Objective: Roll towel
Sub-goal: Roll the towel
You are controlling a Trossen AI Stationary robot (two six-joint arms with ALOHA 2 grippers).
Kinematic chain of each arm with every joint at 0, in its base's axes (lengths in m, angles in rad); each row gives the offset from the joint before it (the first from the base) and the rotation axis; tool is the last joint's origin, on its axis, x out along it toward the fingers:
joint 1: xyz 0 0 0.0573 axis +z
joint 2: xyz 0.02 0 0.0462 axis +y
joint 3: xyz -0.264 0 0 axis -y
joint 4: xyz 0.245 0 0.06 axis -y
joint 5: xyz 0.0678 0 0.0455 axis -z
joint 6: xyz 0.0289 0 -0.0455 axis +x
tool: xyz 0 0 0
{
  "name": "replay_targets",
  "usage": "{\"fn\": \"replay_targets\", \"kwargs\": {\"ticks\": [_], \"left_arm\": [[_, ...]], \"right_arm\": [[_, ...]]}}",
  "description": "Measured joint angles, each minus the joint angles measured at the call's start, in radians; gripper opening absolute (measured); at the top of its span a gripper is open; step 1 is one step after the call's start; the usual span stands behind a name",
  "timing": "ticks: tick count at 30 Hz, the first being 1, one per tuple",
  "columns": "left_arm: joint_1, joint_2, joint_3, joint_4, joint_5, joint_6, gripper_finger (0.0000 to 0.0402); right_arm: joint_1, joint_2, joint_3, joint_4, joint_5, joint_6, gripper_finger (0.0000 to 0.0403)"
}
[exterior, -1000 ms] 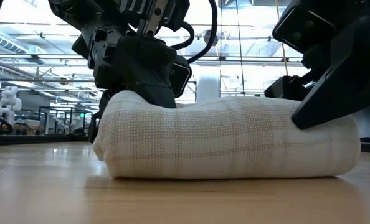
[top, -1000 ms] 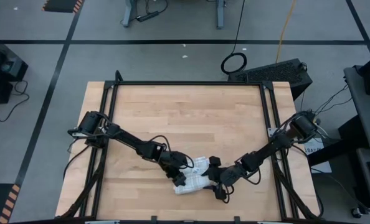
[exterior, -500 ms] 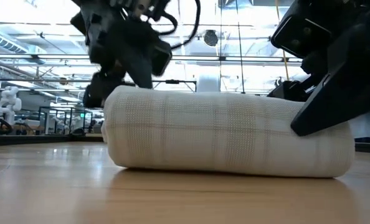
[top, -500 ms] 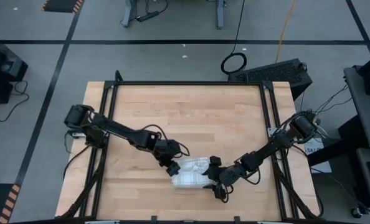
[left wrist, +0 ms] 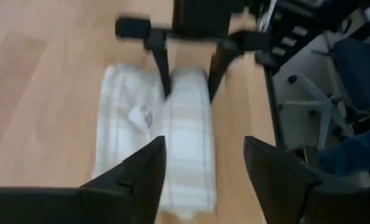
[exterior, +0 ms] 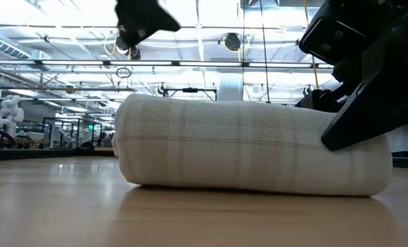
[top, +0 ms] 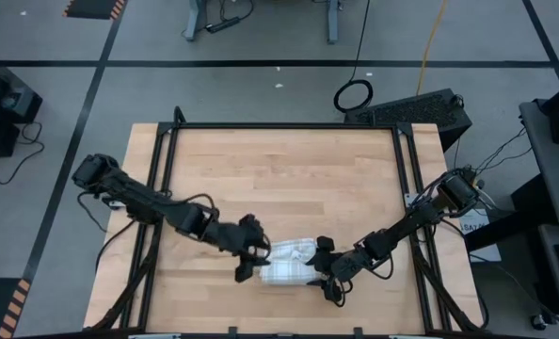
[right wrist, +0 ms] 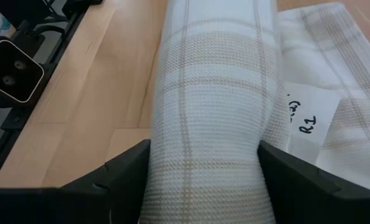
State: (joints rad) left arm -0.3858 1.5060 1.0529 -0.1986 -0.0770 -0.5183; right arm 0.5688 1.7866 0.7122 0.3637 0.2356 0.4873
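rolled towel (top: pixel 289 265) lain near front edge of table (top: pixel 289 169), right of middle; checked side outward, white label (right wrist: pixel 306 115) shown on loose flap beside roll. right gripper (top: pixel 324 280) clamped across roll's right end, a finger pressed on either side, judged to keep roll from unwinding. left gripper (top: pixel 248 264) lifted just off roll's left end, fingers parted, nothing held, judged free for next tuck. far half of table bare wood.
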Motion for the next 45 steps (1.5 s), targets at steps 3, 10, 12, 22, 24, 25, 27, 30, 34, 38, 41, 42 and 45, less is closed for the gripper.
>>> {"fn": "replay_targets", "kwargs": {"ticks": [3, 10, 12, 22, 24, 25, 27, 30, 34, 38, 41, 42, 45], "left_arm": [[-0.048, 0.015, -0.002, 0.001, -0.027, -0.032, 0.0251], [-0.144, 0.09, -0.002, 0.071, -0.167, -0.016, 0.0335], [-0.167, 0.126, -0.002, 0.1, -0.195, 0.009, 0.0341], [-0.225, 0.28, -0.002, 0.186, -0.361, 0.072, 0.0342], [-0.223, 0.296, -0.002, 0.194, -0.358, 0.081, 0.0342], [-0.22, 0.305, -0.002, 0.201, -0.337, 0.081, 0.0342], [-0.217, 0.328, -0.001, 0.22, -0.297, 0.081, 0.0342], [-0.223, 0.35, 0.0, 0.221, -0.303, 0.081, 0.0342], [-0.224, 0.369, 0.001, 0.217, -0.387, 0.13, 0.0342], [-0.216, 0.374, 0.0, 0.211, -0.422, 0.194, 0.0342], [-0.209, 0.384, 0.0, 0.207, -0.413, 0.22, 0.0342], [-0.208, 0.384, 0.0, 0.205, -0.412, 0.221, 0.0342], [-0.205, 0.4, 0.0, 0.209, -0.408, 0.189, 0.0342]], "right_arm": [[0.0, 0.0, 0.0, 0.0, 0.0, 0.0, 0.0267], [0.0, 0.0, -0.001, 0.001, -0.001, 0.001, 0.0267], [0.0, 0.0, -0.001, 0.001, -0.001, 0.002, 0.0267], [0.0, 0.0, -0.001, 0.001, 0.002, 0.002, 0.0267], [0.0, 0.0, -0.001, 0.001, 0.002, 0.002, 0.0267], [0.0, 0.0, -0.001, 0.001, 0.002, 0.002, 0.0267], [0.0, 0.0, -0.001, 0.001, 0.002, 0.002, 0.0267], [0.0, 0.0, -0.001, 0.0, 0.002, 0.002, 0.0267], [-0.001, 0.0, -0.001, -0.001, 0.001, 0.002, 0.0267], [-0.001, 0.001, -0.001, -0.003, 0.001, 0.003, 0.0267], [-0.001, 0.001, -0.001, -0.003, 0.001, 0.003, 0.0267], [-0.001, 0.001, -0.001, -0.003, 0.001, 0.002, 0.0267], [-0.001, 0.001, -0.001, -0.003, 0.001, 0.0, 0.0267]]}}
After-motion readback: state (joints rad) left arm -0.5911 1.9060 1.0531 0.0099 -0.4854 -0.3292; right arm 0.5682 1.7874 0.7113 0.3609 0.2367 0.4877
